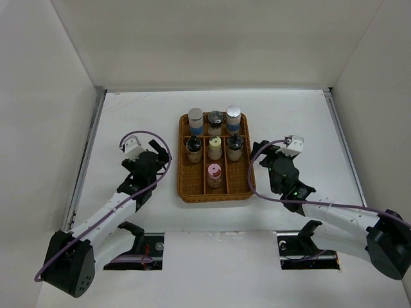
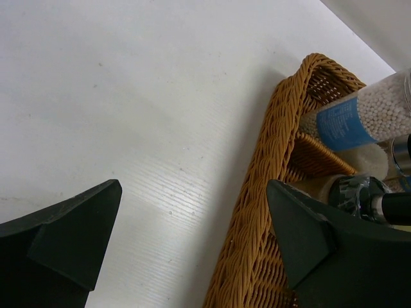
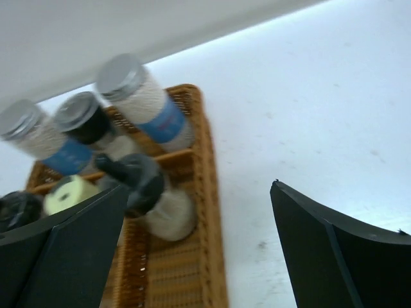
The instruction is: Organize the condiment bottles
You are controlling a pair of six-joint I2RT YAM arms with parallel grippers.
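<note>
Seven condiment bottles stand upright in the brown wicker tray [image 1: 186, 192]. The back row holds a white blue-banded bottle [image 1: 196, 121], a dark-capped one [image 1: 215, 121] and a second blue-banded one [image 1: 233, 119]. The middle row holds a dark-capped bottle [image 1: 193, 149], a cream-capped one [image 1: 215, 148] and a dark-capped one [image 1: 235, 147]. The pink-capped bottle [image 1: 214, 175] stands in the front middle. My left gripper [image 1: 156, 158] is open and empty just left of the tray [image 2: 257, 244]. My right gripper [image 1: 263, 156] is open and empty just right of the tray [image 3: 209, 212].
White walls enclose the table on the left, back and right. The tray's front left and front right corners hold nothing. Metal rails [image 1: 87, 160] run along the table's side edges.
</note>
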